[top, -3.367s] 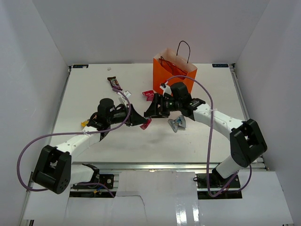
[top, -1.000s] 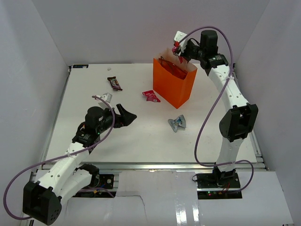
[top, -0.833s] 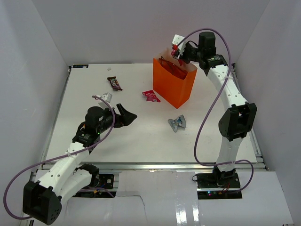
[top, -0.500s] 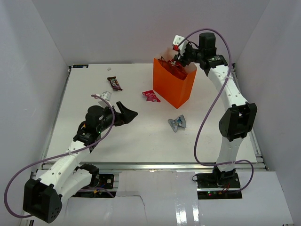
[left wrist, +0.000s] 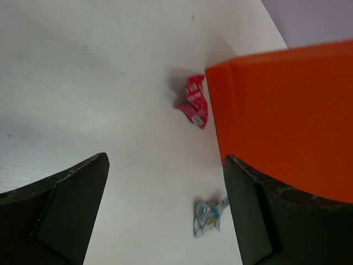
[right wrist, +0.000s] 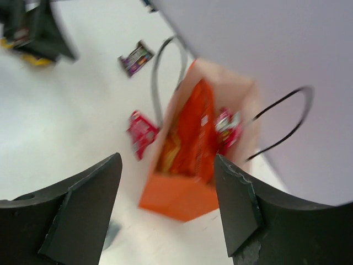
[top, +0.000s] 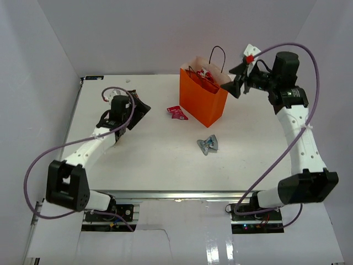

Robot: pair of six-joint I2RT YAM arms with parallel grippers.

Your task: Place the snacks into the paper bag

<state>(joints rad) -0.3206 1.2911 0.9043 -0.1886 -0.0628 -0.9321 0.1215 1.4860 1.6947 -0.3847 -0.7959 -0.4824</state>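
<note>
Ahead of my spread right gripper [right wrist: 166, 159], the orange paper bag [right wrist: 176, 201] holds a red wrapper [right wrist: 227, 126]. My left gripper [left wrist: 165, 159], spread, faces open table [left wrist: 110, 83] beside the bag's wall.

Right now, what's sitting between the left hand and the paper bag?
The pink-red wrapper lies on the table in that stretch, close beside the paper bag and apart from the left hand. The top view and left wrist view both show it.
</note>
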